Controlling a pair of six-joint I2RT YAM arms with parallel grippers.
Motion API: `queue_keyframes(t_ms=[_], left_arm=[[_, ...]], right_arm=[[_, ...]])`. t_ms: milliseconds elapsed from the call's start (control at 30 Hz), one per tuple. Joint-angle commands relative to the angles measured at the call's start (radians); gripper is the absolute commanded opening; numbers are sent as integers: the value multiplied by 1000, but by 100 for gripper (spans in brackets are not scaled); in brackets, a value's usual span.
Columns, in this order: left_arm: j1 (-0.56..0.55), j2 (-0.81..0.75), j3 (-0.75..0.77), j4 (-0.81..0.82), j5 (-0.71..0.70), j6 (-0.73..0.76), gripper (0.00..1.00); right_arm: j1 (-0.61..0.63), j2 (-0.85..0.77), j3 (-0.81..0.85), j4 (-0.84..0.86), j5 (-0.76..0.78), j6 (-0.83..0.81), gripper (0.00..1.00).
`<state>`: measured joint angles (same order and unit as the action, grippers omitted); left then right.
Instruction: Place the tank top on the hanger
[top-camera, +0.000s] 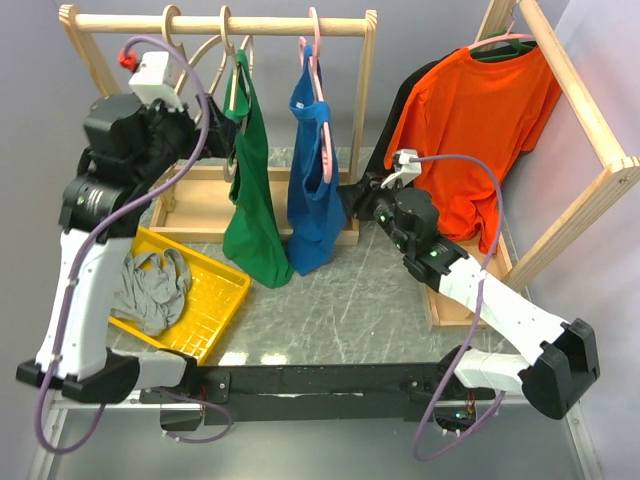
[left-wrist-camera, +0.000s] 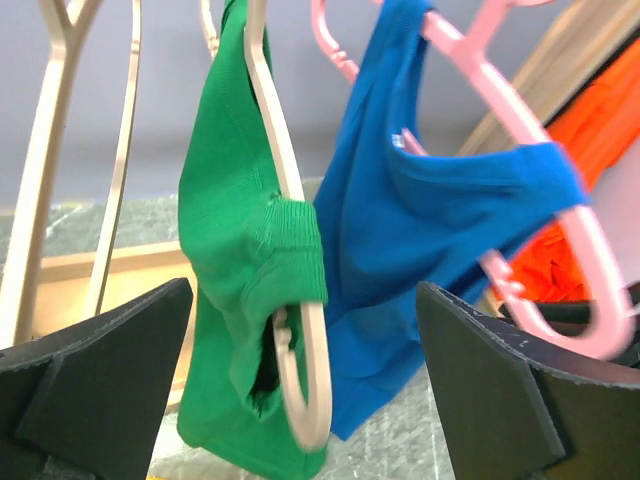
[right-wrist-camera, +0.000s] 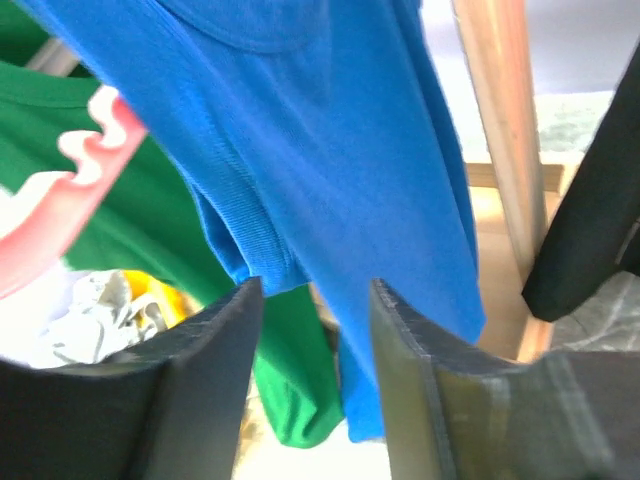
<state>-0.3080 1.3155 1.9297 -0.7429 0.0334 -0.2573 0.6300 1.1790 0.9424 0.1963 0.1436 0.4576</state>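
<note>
Left gripper (top-camera: 212, 140), upper left: jaws wide apart, empty. Just right of it, top centre: tank top (top-camera: 255, 215) hangs on hanger (left-wrist-camera: 270, 110) from wooden rail (top-camera: 220, 22). Next right: blue tank top (top-camera: 312, 210) on pink hanger (top-camera: 314, 55). Right gripper (top-camera: 350, 195), right of centre: jaws apart, gripping nothing.

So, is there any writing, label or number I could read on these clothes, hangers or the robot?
No text is readable in any view.
On the blue top, a small pale tag sits by the neckline, too blurred to read.
On the green top, beige hanger and pink hanger, no lettering shows.
</note>
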Motion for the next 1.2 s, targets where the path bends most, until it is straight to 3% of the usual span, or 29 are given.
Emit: queue_keyframes(t_ms=[0,233,333,467,667,767,800,967,1167], left_arm=[[3,-81,-38,88,45,-36,99],[-26,-199,-138,119,126,-99,100],[-88,-254,-216,137,105,-115,99],[-270,-305,-314,142,-10,-129,99],[-452,-401,-538,184,-154,-198,99],[-520,-435,-662,200,-223,-247,99],[-537,-444,-720,203,-246,-273,99],[-640,-450,-882,247,-368,-352,100],[-658,-414,-1018,359,-412,-427,99]], right_arm=[[-4,-68,32,-6,-47,12,58],[-4,-169,-20,-31,-79,19,74],[-4,-220,-53,-49,-84,18,76],[-4,-304,-100,-80,-72,18,82],[-6,-421,-188,-124,-47,24,88],[-6,-467,-234,-141,-39,41,93],[-6,-476,-255,-146,-35,47,100],[-6,-536,-313,-173,22,87,100],[-6,-539,-335,-242,117,184,100]])
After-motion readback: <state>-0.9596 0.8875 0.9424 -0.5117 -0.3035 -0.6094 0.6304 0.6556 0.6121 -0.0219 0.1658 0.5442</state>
